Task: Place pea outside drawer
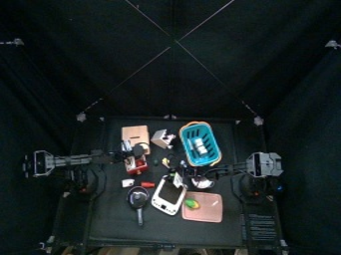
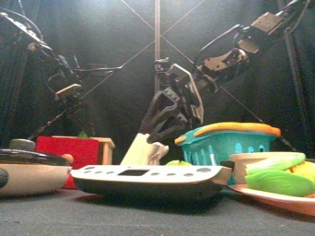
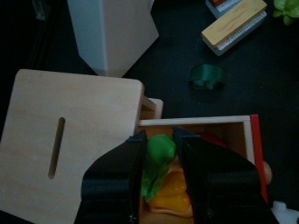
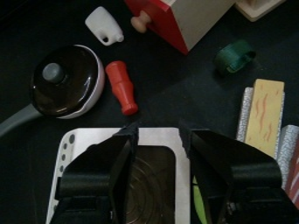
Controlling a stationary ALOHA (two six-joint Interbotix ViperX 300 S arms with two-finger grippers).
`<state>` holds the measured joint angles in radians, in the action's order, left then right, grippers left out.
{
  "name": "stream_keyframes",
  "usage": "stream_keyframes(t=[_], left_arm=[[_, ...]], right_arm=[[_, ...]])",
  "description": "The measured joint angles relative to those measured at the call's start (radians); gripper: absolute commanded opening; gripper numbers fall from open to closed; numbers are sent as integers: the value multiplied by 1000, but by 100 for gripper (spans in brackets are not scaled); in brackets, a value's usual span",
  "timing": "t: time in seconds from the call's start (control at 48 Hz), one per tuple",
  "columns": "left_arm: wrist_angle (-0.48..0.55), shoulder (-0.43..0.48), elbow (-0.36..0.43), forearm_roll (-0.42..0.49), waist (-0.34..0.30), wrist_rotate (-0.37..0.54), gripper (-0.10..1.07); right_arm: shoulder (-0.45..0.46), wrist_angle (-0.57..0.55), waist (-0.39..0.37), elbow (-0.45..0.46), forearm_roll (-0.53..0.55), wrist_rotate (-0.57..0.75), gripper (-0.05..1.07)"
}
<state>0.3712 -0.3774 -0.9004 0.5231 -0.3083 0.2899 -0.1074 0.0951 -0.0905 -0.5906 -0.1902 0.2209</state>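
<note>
From above, mid-frame, my left gripper (image 1: 134, 151) hangs over the drawer (image 1: 134, 134). Front view shows little of this. On my left wrist, jaws pinch the pea (image 3: 156, 157) inside the drawer; lifting out remains. My right gripper (image 4: 160, 166) hovers spread, empty, over a white toy stove.

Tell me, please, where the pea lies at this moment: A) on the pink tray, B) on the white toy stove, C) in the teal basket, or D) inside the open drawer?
D: the left wrist view shows the pea lying inside the open drawer, right at the left gripper.
</note>
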Motion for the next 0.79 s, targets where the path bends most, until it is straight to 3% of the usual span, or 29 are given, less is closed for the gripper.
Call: stream_keyframes(t=[0.208, 0.396, 0.583, 0.792], left_arm=[[51, -77, 8, -2, 81, 2, 60], [17, -147, 29, -3, 193, 6, 60], [-110, -107, 31, -34, 285, 9, 60], [-181, -40, 32, -114, 290, 11, 60]], right_arm=[[18, -14, 0, 2, 2, 0, 80], [54, -18, 0, 2, 3, -2, 80], [89, -18, 0, 0, 9, -2, 80], [121, -18, 0, -18, 6, 0, 80]])
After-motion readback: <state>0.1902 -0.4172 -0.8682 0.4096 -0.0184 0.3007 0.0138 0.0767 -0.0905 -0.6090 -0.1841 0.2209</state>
